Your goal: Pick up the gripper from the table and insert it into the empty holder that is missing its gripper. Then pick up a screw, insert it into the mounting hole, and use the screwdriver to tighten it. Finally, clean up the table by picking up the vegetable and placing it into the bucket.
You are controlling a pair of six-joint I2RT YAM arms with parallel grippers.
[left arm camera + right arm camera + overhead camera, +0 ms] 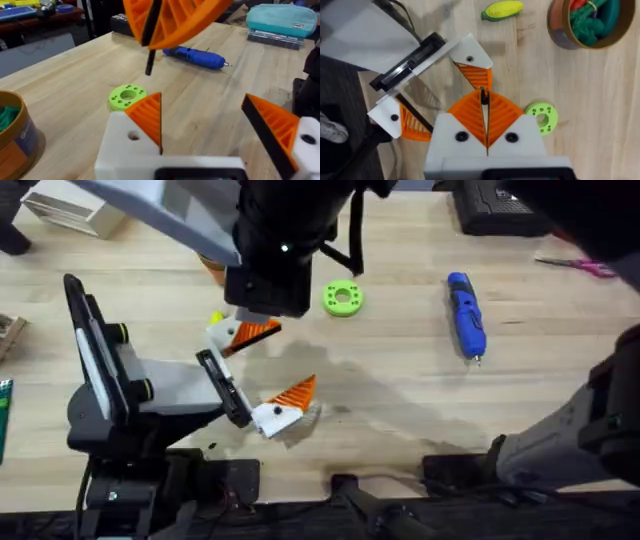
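You'll find the orange gripper tip, ribbed with a black edge, seated in the holder, a white angular finger block on the left end effector. The opposite white block carries an orange tip too, and the two stand spread apart. The screwdriver, stubby and bright blue, lies flat on the surface, its silvery tip pointing toward the arms' bases. The vegetable, a small yellow-green oval, lies on its side near the bucket but not touching it. The bucket is a round brown tub, upright, with green and red toys inside.
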